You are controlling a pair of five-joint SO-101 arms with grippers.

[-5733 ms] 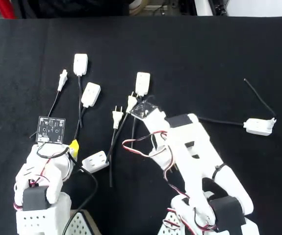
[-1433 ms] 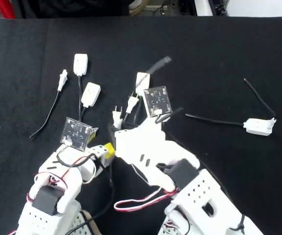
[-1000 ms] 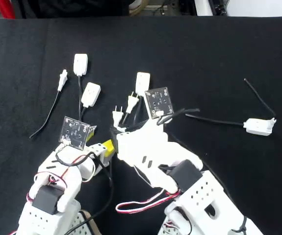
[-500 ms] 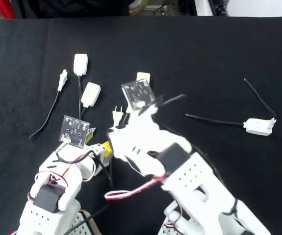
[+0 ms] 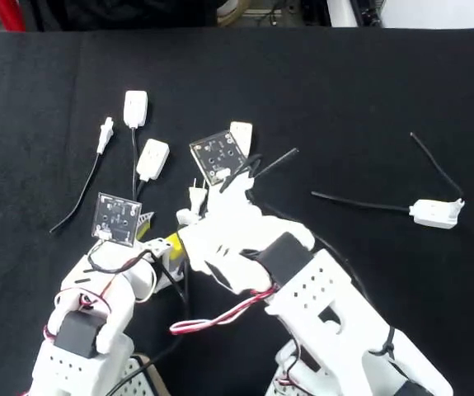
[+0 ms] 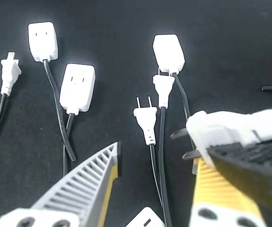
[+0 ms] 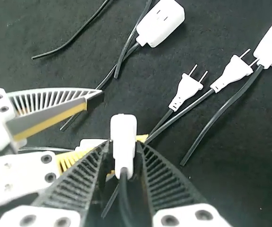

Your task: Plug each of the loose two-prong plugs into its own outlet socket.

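1. A white two-prong plug (image 7: 124,135) sits low in the centre of the right wrist view. It is pinched between the black ribbed fingers (image 7: 86,184) of the right gripper (image 7: 124,147).
2. Its bare prongs (image 6: 179,134) jut out at centre right of the left wrist view.
3. The left gripper (image 6: 155,156) gapes wide at the bottom of that view, gripping nothing.
4. At the centre of the high view a loose plug (image 5: 195,195) lies just beside a second plug (image 6: 163,87), whose prongs meet a socket (image 6: 168,52).
5. In the upper left of the high view, an upper socket (image 5: 135,107) lies above a lower socket (image 5: 152,158), with a third plug (image 5: 105,134) to their left.
6. A far socket (image 5: 434,213) rests near the right edge on the black cloth (image 5: 344,82).
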